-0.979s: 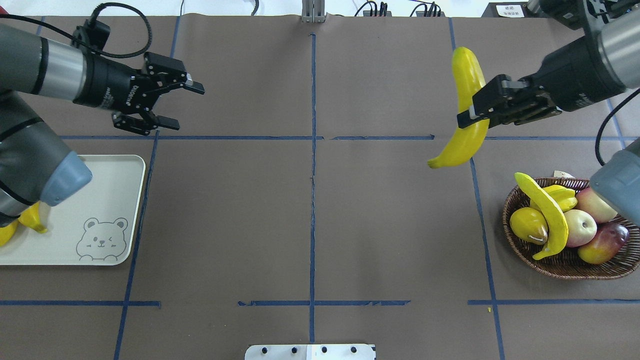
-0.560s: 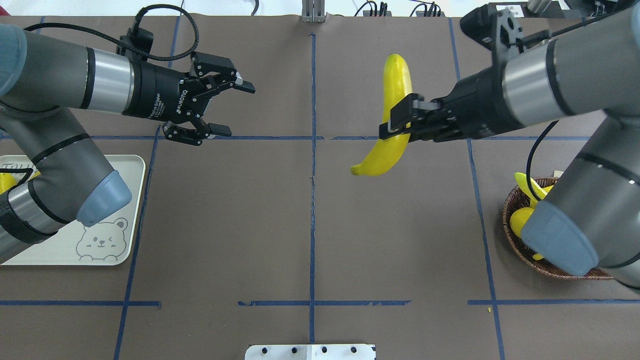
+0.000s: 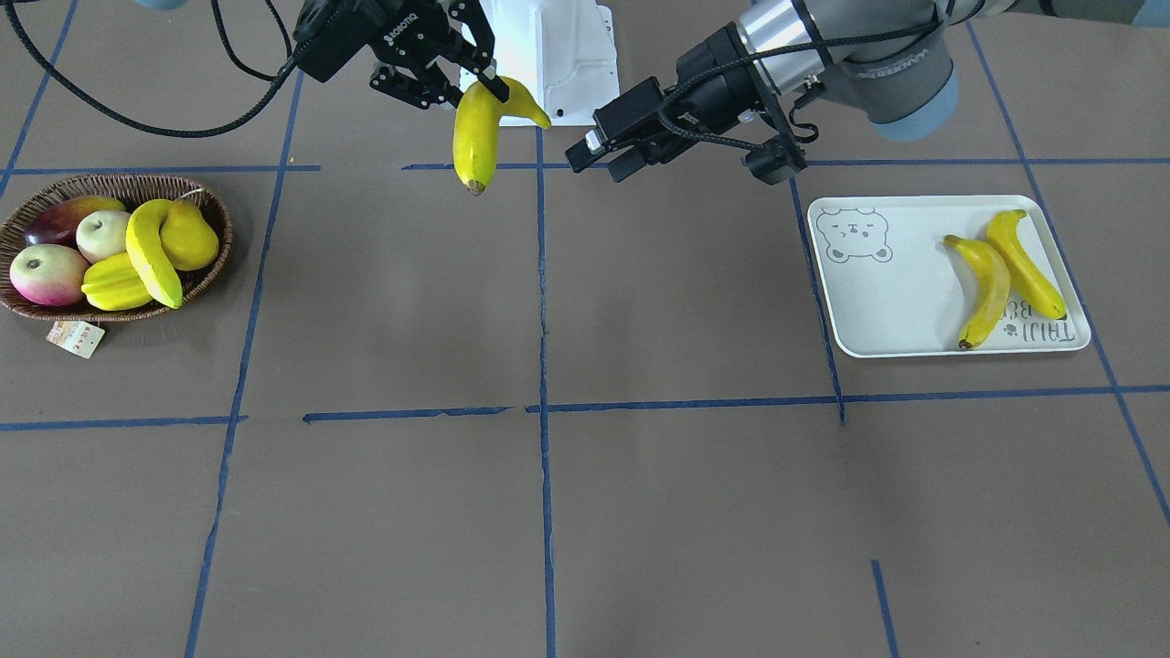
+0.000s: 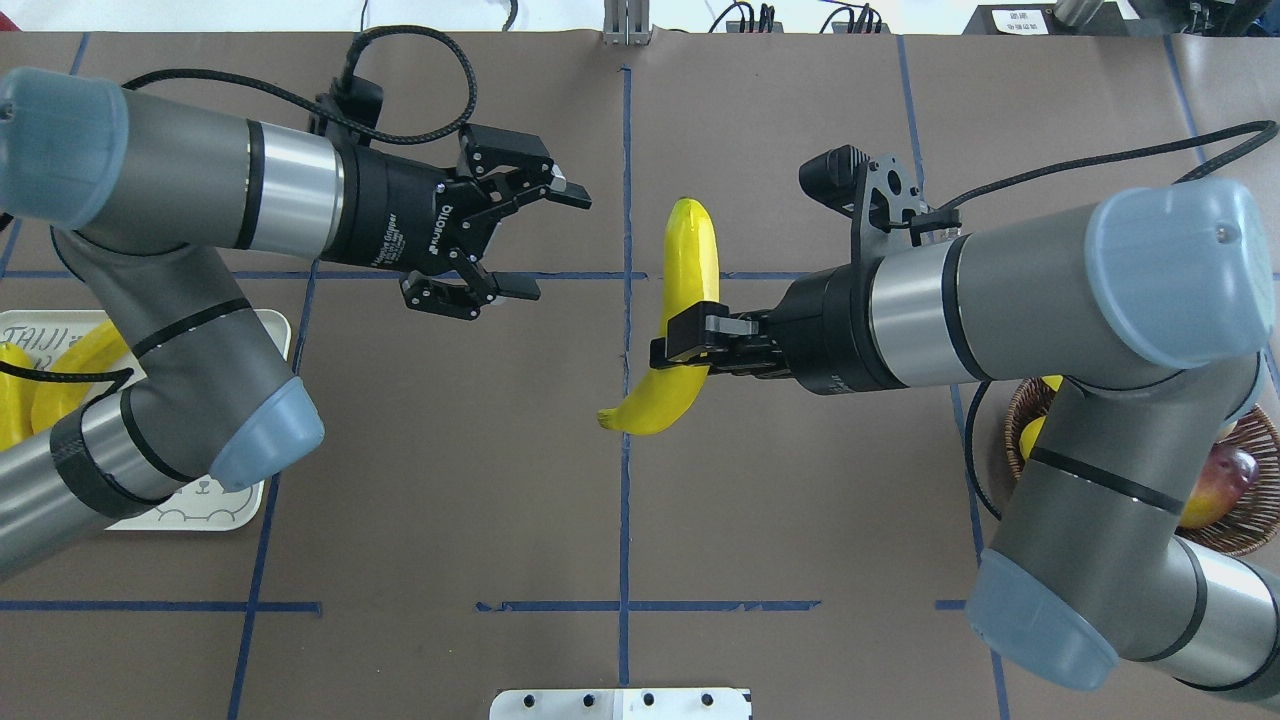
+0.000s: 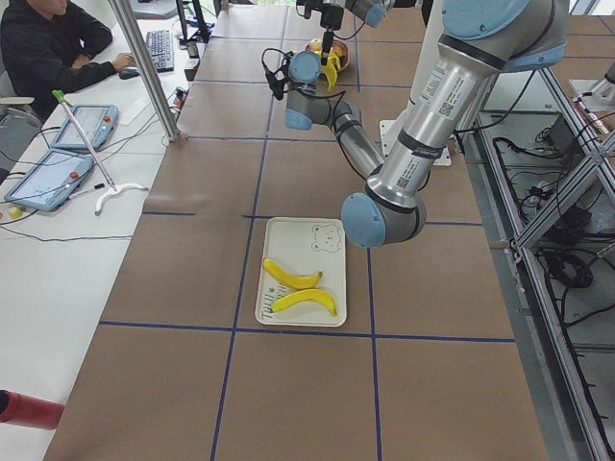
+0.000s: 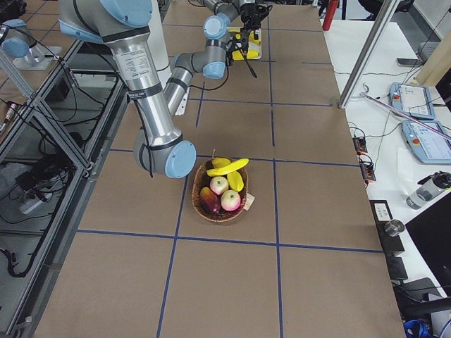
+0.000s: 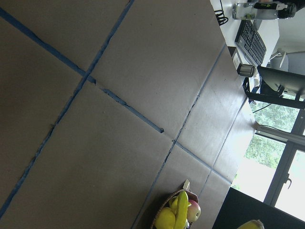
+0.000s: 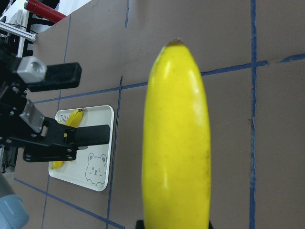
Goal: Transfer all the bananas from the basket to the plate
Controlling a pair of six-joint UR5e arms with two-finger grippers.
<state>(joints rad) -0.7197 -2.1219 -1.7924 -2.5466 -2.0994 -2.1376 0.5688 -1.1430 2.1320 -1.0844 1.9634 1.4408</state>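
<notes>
My right gripper is shut on a bright yellow banana and holds it in the air over the table's middle; the right wrist view shows the same banana close up. Facing it a short way off, my left gripper is open with nothing in it, its fingers apart. Two bananas lie on the pale bear-print plate. One more banana rests across the fruit in the wicker basket.
The basket also holds a yellow pear, a starfruit and apples. A white mount sits by the robot's base. A person sits at a side desk beyond the table.
My right arm has carried the banana from near the basket to the table's middle. My left gripper, still open, has moved from over the plate side toward the middle.
</notes>
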